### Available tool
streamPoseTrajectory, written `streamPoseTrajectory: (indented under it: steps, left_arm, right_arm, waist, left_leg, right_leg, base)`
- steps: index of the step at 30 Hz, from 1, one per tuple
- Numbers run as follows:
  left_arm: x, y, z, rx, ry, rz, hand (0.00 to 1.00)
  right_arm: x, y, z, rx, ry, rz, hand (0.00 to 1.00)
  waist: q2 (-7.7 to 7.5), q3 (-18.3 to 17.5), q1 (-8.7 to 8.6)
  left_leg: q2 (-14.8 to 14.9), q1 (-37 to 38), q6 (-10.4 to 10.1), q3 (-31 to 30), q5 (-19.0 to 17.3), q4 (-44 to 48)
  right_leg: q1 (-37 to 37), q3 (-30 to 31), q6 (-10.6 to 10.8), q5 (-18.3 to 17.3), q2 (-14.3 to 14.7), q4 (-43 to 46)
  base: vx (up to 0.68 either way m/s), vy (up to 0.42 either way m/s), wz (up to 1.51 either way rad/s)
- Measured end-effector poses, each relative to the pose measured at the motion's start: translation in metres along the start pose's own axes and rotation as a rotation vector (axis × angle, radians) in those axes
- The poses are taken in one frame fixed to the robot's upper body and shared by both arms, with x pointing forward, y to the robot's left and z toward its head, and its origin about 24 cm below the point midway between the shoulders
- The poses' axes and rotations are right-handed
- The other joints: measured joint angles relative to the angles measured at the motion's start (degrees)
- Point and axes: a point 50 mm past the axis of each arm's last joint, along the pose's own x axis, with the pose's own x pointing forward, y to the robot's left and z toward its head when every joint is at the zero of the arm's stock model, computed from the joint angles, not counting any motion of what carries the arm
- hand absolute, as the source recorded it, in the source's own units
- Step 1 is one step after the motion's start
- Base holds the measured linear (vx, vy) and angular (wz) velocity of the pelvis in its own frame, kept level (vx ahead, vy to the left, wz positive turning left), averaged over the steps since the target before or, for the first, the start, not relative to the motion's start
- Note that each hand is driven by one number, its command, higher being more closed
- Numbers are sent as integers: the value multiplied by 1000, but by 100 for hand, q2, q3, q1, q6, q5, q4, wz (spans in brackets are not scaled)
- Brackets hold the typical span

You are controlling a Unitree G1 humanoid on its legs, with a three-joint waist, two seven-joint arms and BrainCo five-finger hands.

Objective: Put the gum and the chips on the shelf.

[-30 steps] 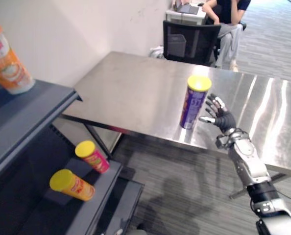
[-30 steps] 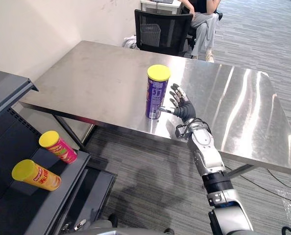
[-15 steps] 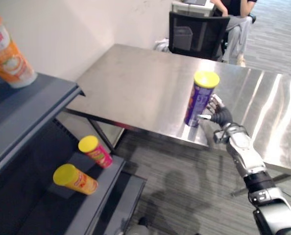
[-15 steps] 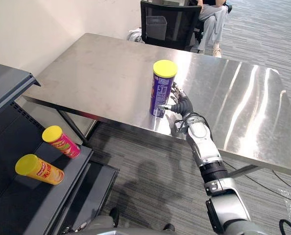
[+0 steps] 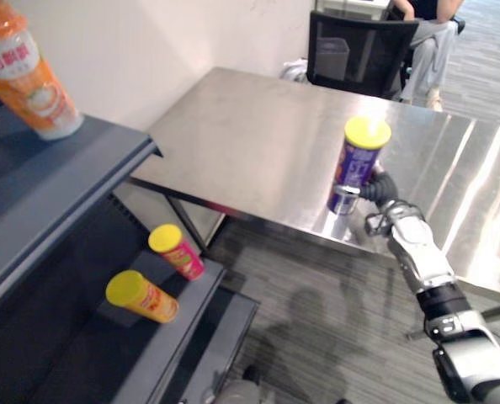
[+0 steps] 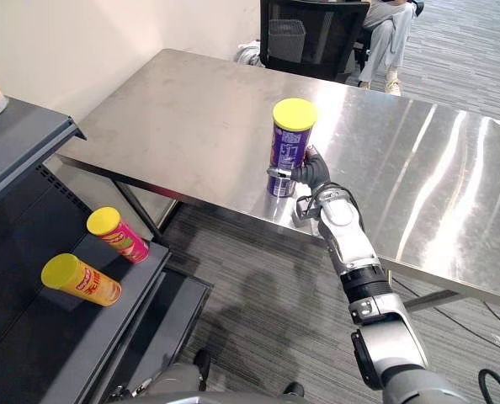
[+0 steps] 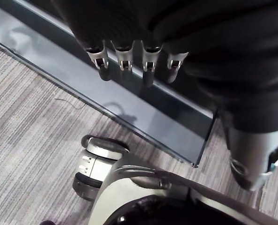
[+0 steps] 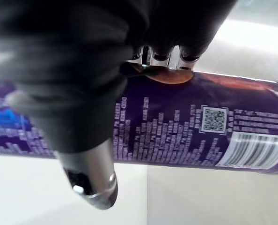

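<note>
One task item is in a grasp: the right hand point(image 6: 311, 172) has its fingers curled round the lower half of the chips can point(image 6: 289, 147), with the thumb point(image 8: 90, 180) lying across the side facing the camera. The can is purple with a yellow lid point(image 6: 295, 113). It stands upright on the bench point(image 6: 183, 109), close to the near edge and roughly midway along it.

The steel bench top around it reflects the room lights. At its far side stands a black chair point(image 5: 359, 55), and beyond that sits a person point(image 5: 431, 38).

To the robot's left is the dark shelf point(image 5: 61, 189). On its lower board stand two cans with yellow lids, a red can point(image 5: 178, 252) and, nearer the camera, an orange can point(image 5: 145, 297). They stand near each other but apart. An orange bottle point(image 5: 27, 71) stands on the top board.

The left hand point(image 7: 124, 60) hangs relaxed with straight fingers, holding nothing, over a dark board of the shelf and the striped carpet floor point(image 7: 31, 140).
</note>
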Motion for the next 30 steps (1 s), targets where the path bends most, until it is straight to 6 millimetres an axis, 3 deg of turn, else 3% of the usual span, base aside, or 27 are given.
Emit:
streamPoseTrajectory:
  steps: [19, 27, 30]
  left_arm:
    - [0, 0, 2, 0, -10, 2, 0]
    - [1, 0, 7, -8, -30, 4, 0]
    - [0, 2, 6, -18, -28, 15, 0]
  right_arm:
    - [7, 4, 10, -20, -40, -11, 100]
    - [-6, 4, 82, 35, -344, 52, 100]
    - [-20, 2, 89, 71, -397, 72, 100]
  waist:
    - [-1, 112, 10]
    - [-5, 104, -31]
    - [-55, 43, -110]
  left_leg:
    - [29, -48, -3, 6, -2, 75]
    - [124, 31, -27, 193, -32, 53]
    - [136, 77, -26, 285, -31, 23]
  right_leg:
    - [-84, 109, -2, 10, 2, 46]
    - [-200, 365, -12, 15, 34, 143]
    - [-213, 468, -12, 15, 31, 163]
  base:
    - [5, 8, -2]
    - [-1, 10, -15]
    - [-3, 20, -15]
